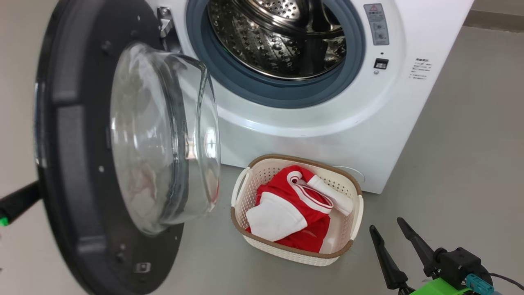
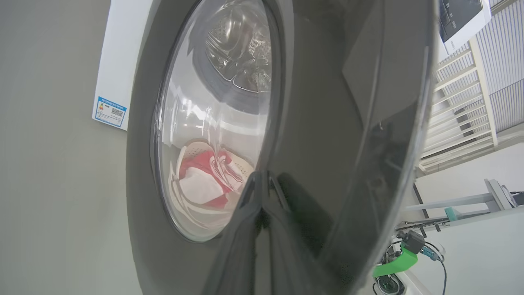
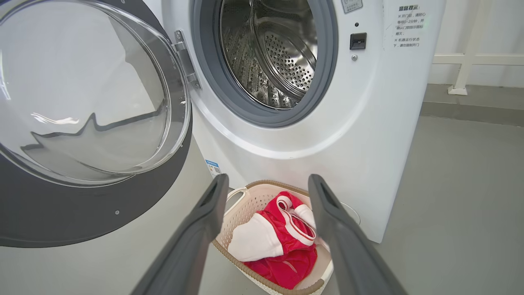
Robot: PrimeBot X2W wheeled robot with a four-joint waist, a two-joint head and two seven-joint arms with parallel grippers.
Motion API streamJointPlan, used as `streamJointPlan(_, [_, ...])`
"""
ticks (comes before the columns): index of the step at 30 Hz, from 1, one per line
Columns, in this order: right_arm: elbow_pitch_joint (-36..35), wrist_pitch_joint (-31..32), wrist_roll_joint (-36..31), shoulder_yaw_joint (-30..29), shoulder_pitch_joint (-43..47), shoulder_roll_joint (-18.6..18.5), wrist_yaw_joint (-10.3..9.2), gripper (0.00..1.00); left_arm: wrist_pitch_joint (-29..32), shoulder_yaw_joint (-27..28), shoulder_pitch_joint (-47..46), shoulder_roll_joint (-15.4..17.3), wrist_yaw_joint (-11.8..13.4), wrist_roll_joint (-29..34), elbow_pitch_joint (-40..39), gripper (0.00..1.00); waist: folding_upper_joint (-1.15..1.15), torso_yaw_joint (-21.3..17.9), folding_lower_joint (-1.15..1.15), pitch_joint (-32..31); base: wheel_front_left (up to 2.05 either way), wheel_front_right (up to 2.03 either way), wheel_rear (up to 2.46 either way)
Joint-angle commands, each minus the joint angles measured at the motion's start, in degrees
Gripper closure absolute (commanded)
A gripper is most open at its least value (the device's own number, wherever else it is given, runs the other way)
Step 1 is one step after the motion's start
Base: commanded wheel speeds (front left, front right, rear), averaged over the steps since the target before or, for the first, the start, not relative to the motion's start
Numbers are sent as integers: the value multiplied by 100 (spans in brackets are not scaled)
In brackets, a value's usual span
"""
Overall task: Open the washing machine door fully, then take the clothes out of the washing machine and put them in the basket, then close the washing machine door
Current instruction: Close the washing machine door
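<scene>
The washing machine stands with its steel drum showing no fabric. Its door hangs open to the left, glass bowl facing inward. On the floor below the opening sits the basket, with the red and white clothes inside. My left gripper is shut, its tips against the glossy black outer face of the door. A dark part of that arm pokes out behind the door. My right gripper is open and holds nothing. It is to the right of the basket and clothes.
Grey floor stretches to the right of the machine and in front of the basket. A white railing runs along the wall behind the machine's right side. White rails and a bench stand beyond the door's edge.
</scene>
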Motion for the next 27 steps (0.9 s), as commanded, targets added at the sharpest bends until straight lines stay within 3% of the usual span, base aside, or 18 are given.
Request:
streamJointPlan(1, [-117,-37,-33,127,13,-17,28,0,14,141,-158,302,-38,-100,-277,100,0,-51,0,-26,0,0,0])
streamJointPlan(11, [-120,-37,-14,102,33,16,28,0,-154,-585,-462,148,-38,-178,-857,100,0,-255,0,-46,0,0,0])
streamJointPlan(19, [-127,-37,-24,70,57,27,28,0,-645,-1230,-728,-126,-38,0,-1201,100,0,-411,0,-21,0,0,0])
streamJointPlan(27, [-126,-37,-18,51,74,23,28,0,-1203,-1425,-662,-8,-38,43,-1126,100,0,-448,0,-66,0,0,0])
